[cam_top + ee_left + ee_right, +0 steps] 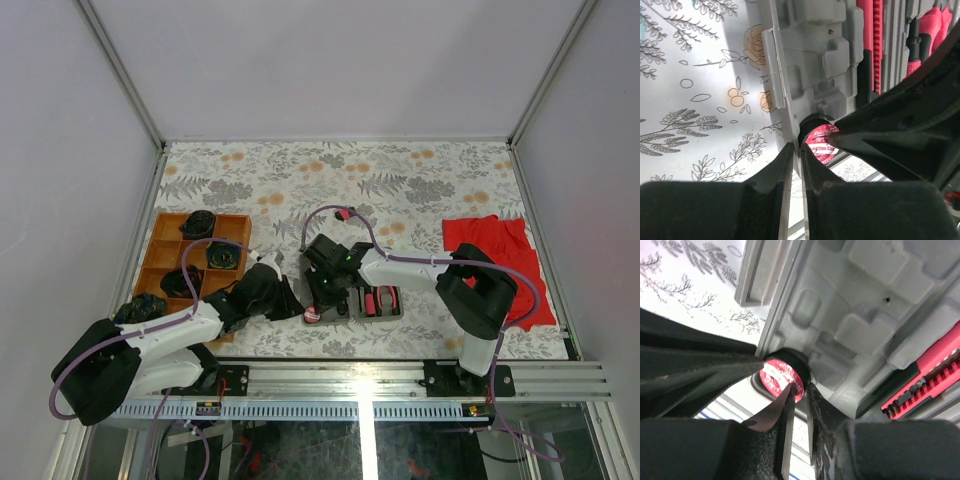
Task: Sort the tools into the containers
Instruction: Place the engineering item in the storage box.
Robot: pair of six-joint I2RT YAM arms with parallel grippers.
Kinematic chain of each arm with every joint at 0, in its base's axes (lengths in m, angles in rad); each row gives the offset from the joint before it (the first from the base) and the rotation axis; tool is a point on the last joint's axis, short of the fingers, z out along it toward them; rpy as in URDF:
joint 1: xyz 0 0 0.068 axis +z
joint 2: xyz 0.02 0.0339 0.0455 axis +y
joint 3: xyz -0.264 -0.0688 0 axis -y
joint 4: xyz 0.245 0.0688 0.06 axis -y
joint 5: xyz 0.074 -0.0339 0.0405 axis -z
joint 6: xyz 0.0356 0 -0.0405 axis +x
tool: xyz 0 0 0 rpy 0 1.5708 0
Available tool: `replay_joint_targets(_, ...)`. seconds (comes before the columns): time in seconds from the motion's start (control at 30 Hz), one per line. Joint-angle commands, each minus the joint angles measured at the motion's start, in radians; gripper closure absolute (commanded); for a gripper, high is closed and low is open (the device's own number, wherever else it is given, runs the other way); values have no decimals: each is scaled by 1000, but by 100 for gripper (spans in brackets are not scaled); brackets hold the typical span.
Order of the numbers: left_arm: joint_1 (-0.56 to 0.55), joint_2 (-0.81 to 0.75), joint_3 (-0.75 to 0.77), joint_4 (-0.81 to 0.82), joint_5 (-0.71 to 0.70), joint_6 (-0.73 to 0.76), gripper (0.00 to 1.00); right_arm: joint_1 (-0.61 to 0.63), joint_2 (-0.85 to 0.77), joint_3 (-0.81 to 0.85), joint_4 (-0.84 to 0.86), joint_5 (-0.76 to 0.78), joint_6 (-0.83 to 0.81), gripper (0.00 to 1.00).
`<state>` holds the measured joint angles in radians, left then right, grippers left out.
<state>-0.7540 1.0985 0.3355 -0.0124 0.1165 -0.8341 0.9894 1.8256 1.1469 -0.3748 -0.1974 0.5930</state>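
Our left gripper (298,308) and right gripper (322,296) crowd the grey case's (393,314) near corner; we find open desk (420,190) beyond.

You see plain pale grey walls (340,60) across the upper frame, a floral-patterned table cover (420,180) mid-frame and a silver aluminium rail (560,375) along the bottom. Below it is possibly dark floor (300,450).

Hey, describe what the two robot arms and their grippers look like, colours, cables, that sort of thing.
Both the left arm and right arm have white links with bulky black joint housings, and a lilac cable loops along each. The left gripper and right gripper are matte black, with fingers tapering to thin flat tips.
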Motion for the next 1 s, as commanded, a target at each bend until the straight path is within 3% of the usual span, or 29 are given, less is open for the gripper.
replay_joint_targets(0.0, -12, -9, 14, 165, 41, -23, 92, 12, -36, 6, 31, 112, -24, 76)
replay_joint_targets(0.17, -12, -9, 15, 159, 42, -22, 92, 13, -63, 16, -19, 182, -44, 66)
replay_joint_targets(0.47, -12, 4, 19, 159, 40, -19, 92, 13, -68, 43, -62, 227, -79, 64)
replay_joint_targets(0.63, -12, 2, 20, 148, 46, -17, 79, 9, -63, 39, -52, 183, -114, 77)
replay_joint_targets(0.77, -12, -6, 11, 138, 48, -17, 68, 8, -72, 24, -23, 140, -125, 77)
replay_joint_targets(0.97, -12, 1, 5, 143, 51, -23, 66, 1, -67, 10, 4, 89, -130, 82)
